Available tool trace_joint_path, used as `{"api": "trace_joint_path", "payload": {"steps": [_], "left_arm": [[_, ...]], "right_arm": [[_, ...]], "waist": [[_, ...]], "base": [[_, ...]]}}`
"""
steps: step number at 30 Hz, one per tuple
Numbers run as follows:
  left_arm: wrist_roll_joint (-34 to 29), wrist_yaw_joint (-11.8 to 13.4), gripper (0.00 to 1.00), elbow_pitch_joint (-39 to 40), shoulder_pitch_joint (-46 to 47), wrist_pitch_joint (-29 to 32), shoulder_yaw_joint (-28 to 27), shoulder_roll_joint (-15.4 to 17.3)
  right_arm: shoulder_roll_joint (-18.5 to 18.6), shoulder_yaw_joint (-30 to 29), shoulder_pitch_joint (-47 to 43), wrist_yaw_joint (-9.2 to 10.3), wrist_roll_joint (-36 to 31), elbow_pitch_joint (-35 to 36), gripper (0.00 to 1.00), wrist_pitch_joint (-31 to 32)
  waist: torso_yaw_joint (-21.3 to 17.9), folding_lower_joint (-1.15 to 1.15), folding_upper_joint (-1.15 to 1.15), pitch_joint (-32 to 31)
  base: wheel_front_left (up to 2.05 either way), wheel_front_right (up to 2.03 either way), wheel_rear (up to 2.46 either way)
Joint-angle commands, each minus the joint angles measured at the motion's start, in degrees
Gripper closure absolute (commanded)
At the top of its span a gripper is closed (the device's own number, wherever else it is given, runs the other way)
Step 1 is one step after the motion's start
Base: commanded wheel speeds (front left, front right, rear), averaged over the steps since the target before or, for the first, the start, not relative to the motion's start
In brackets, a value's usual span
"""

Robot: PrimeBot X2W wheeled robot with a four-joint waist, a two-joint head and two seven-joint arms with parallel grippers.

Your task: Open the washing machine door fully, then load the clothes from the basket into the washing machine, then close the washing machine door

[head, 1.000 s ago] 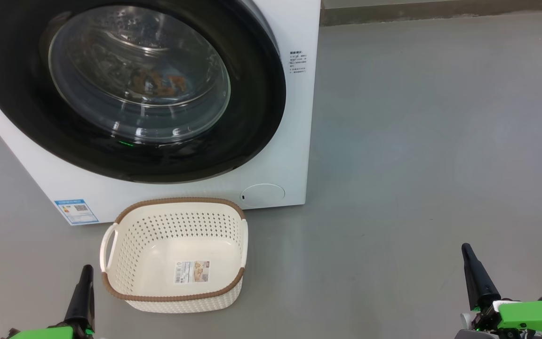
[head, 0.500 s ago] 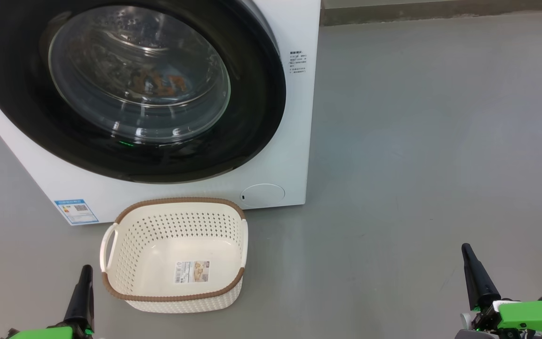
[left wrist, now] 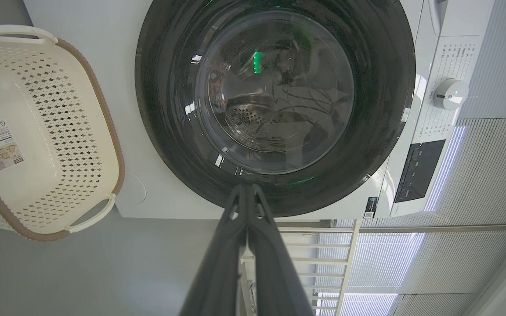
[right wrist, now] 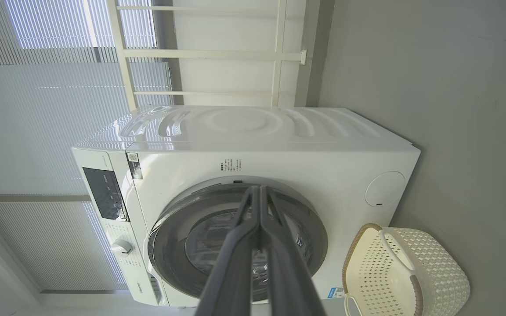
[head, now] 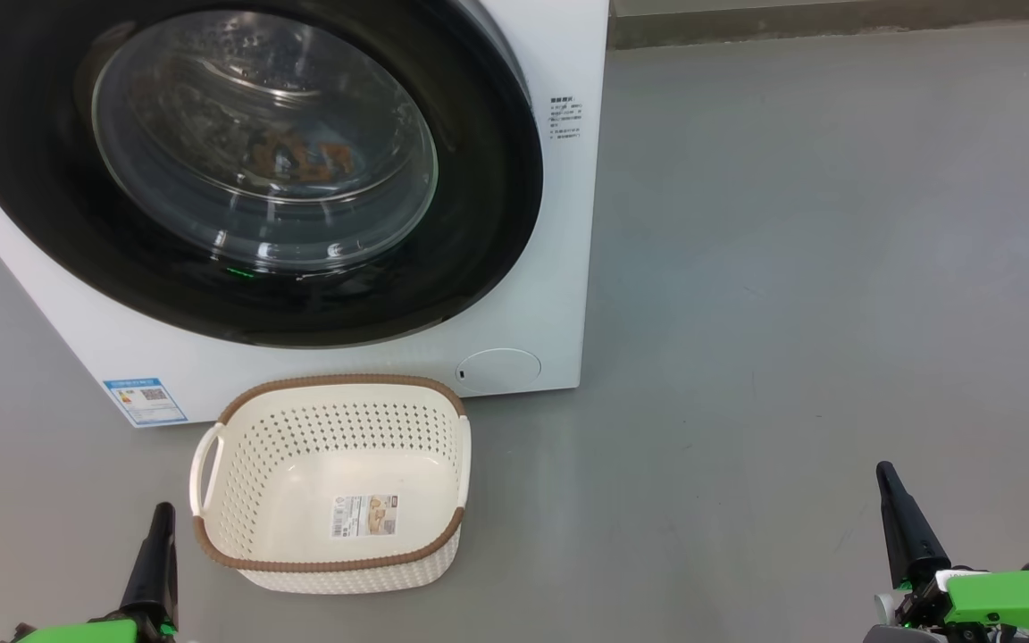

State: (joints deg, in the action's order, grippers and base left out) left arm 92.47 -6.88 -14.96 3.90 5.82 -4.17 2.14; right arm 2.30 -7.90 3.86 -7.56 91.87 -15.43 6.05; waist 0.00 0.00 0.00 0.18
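The white washing machine (head: 550, 295) stands ahead on the grey floor, and its black-rimmed round door (head: 479, 205) lies flat against the front. Through the door glass orange-brown printed clothes (head: 300, 156) lie inside the drum. In front of the machine sits the cream basket (head: 246, 473) with a brown rim, holding just a paper label on its bottom. My left gripper (head: 160, 511) is shut, low at the left, beside the basket's left handle. Far to the right over bare floor, my right gripper (head: 882, 471) is shut too. In the left wrist view the left fingertips (left wrist: 246, 188) touch each other.
Grey floor (head: 791, 313) spreads wide to the right of the machine. A wall base runs along the far edge (head: 836, 22). Behind the machine, window blinds (right wrist: 37, 109) and a cream rail frame (right wrist: 218, 55) appear. The control panel with a knob (left wrist: 449, 93) sits on the machine's front.
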Motion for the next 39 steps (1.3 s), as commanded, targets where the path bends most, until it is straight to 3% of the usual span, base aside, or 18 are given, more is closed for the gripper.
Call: {"api": "trace_joint_path", "payload": {"steps": [1,39], "left_arm": [[0.00,-0.60,1.00,0.92,2.26,0.38,-1.99,1.03],[-0.16,-0.60,1.00,0.91,2.28,0.53,-2.17,0.91]], "right_arm": [[0.58,1.38,2.32,0.08,0.29,1.41,1.00,0.44],[0.58,1.38,2.32,0.08,0.29,1.41,1.00,0.44]], "waist": [[0.00,0.00,0.00,0.00],[0.00,0.00,0.00,0.00]], "base": [[0.00,0.00,0.00],[0.00,0.00,0.00]]}}
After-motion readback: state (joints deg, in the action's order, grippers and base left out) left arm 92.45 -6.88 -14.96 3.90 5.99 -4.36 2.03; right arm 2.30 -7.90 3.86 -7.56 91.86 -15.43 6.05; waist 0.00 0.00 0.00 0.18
